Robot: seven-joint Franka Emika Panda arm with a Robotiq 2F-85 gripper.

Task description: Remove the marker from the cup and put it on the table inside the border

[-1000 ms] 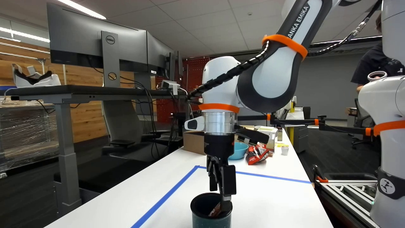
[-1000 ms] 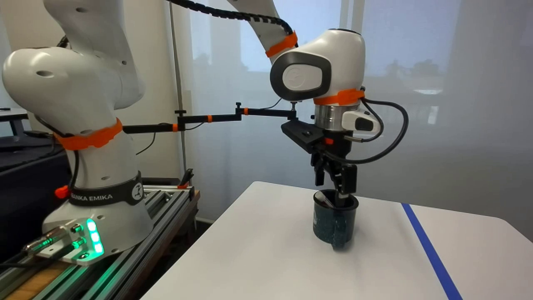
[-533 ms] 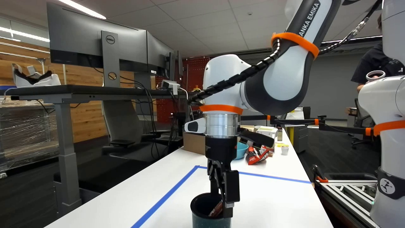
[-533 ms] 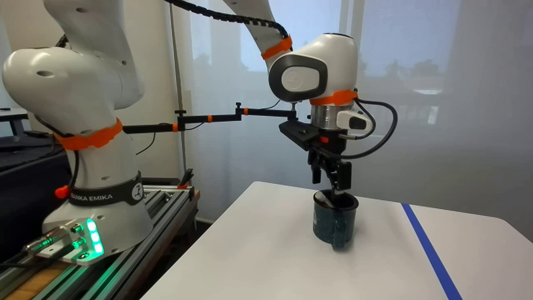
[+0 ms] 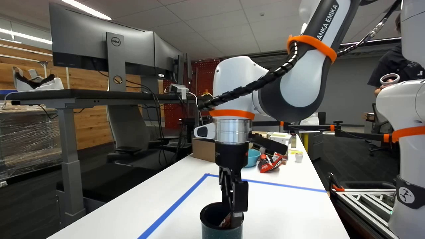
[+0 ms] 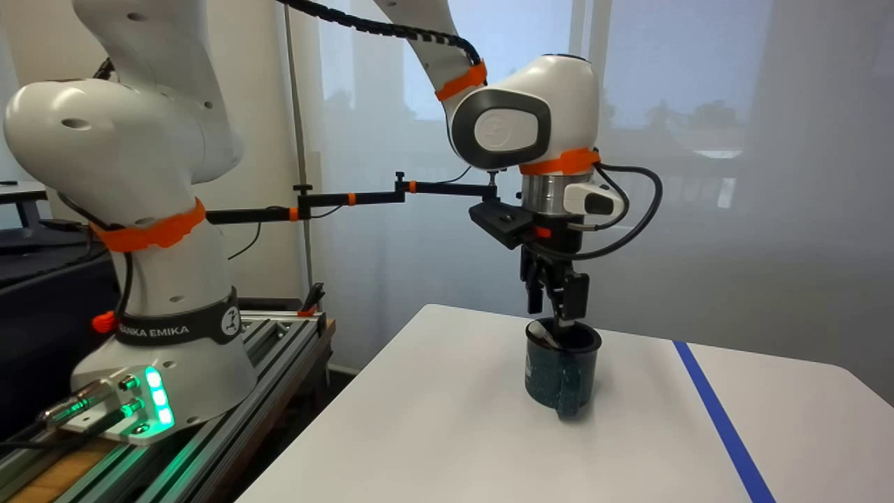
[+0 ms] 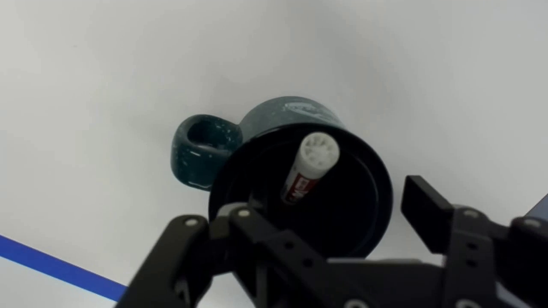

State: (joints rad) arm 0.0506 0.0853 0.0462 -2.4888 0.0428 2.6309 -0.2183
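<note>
A dark teal speckled cup (image 5: 221,232) with a black inside stands upright on the white table. It shows in an exterior view (image 6: 561,383) and in the wrist view (image 7: 280,114). The marker (image 7: 309,167) leans inside the cup, its white end up and its red label partly visible; its lower part is hidden in the dark. The marker's end also shows in an exterior view (image 6: 543,333). My gripper (image 7: 338,209) is open, above the cup. One finger reaches into the cup beside the marker; the other is past the rim. The marker is between the open fingers.
Blue tape (image 5: 186,196) marks the border on the table and also shows in an exterior view (image 6: 723,419). A cardboard box (image 5: 203,150), a blue bowl (image 5: 253,158) and a red bag (image 5: 269,162) stand beyond the tape. The cup's handle (image 7: 201,152) sticks out.
My gripper has shifted slightly toward the robot's base and turned a little, with one finger still in the cup. The cup and marker have not visibly moved.
</note>
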